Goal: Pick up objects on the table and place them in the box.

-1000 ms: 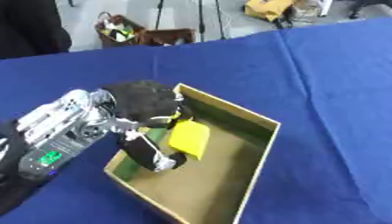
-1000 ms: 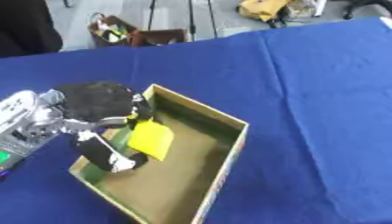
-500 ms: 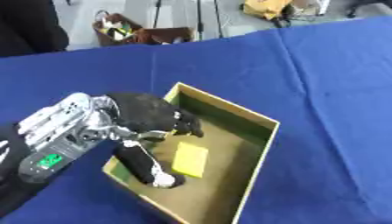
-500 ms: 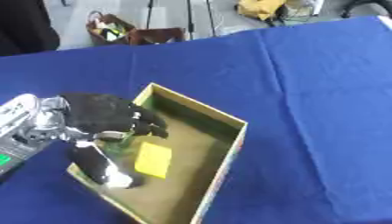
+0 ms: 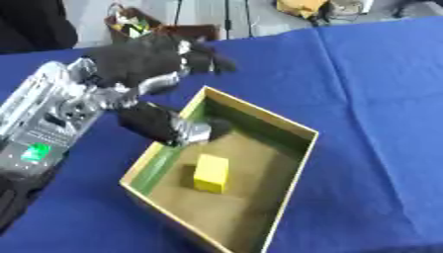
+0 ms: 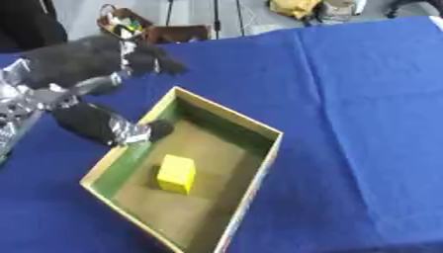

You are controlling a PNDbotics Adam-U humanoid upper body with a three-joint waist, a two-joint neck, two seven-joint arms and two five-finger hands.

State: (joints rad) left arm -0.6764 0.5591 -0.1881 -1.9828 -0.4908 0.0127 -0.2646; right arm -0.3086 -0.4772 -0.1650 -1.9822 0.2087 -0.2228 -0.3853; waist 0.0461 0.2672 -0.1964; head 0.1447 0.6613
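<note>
Left hand sits in the upper left of the frame, above the left rim of the box, black with silver showing along the arm behind it. Fingers spread and relaxed, holding nothing; the upper ones stretch toward the right of the frame, and the thumb angles down to the box's left wall, its tip just inside the rim. Yellow block lies on the brown floor of the box, left of centre, apart from the hand and clear of the walls. Box is open-topped with a tan rim and green inner walls, set askew on the blue tablecloth, one corner pointing to the upper left. Beyond the table's far edge, a basket with clutter stands on the floor. Right hand shows in neither view.
</note>
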